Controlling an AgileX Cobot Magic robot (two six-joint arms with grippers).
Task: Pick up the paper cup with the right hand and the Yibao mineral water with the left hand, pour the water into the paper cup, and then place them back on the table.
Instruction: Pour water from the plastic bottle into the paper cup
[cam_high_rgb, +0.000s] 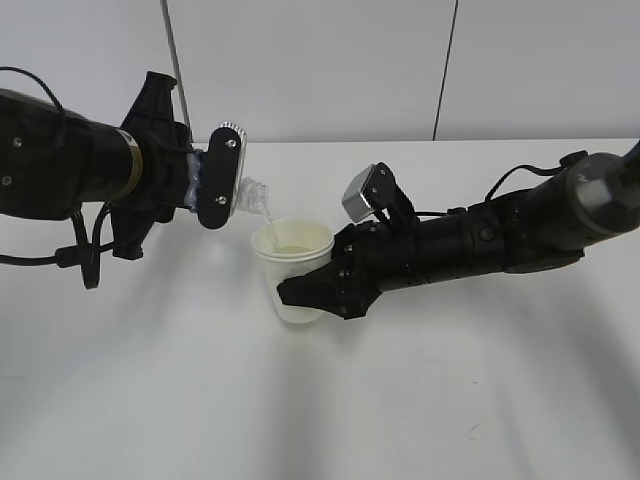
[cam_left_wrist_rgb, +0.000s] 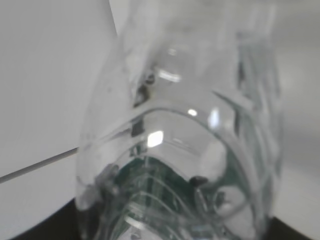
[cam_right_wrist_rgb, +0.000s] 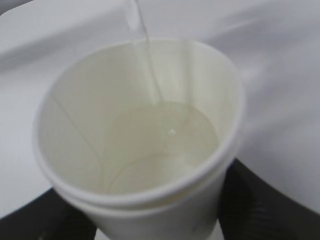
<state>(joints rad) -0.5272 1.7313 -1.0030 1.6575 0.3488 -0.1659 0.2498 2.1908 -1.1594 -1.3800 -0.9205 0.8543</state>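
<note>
Two grippers grip: left hand (cam_high_rgb: 217, 178) clamps the tipped Yibao mineral water (cam_high_rgb: 245, 194); water (cam_right_wrist_rgb: 145, 65) streams into the paper cup (cam_high_rgb: 293, 262), clasped by the right hand (cam_high_rgb: 318, 292).

1. A pale grey back wall (cam_high_rgb: 320, 60) fills the top of the exterior view ahead of me, plain and evenly lit. Its lower edge runs level across the whole width.
2. A thin grey strip (cam_high_rgb: 170, 45) runs down that wall on my left side, leaning slightly. I cannot tell whether it is a rod or a cable.
3. A narrow dark line (cam_high_rgb: 446, 70) runs down the wall on my right side, also slightly off vertical, and ends at the wall's lower edge. It looks like a seam or a cord.
4. In my left wrist view a thin dark line (cam_left_wrist_rgb: 40, 165) crosses the pale, blurred background at a slant. What it belongs to is unclear.
</note>
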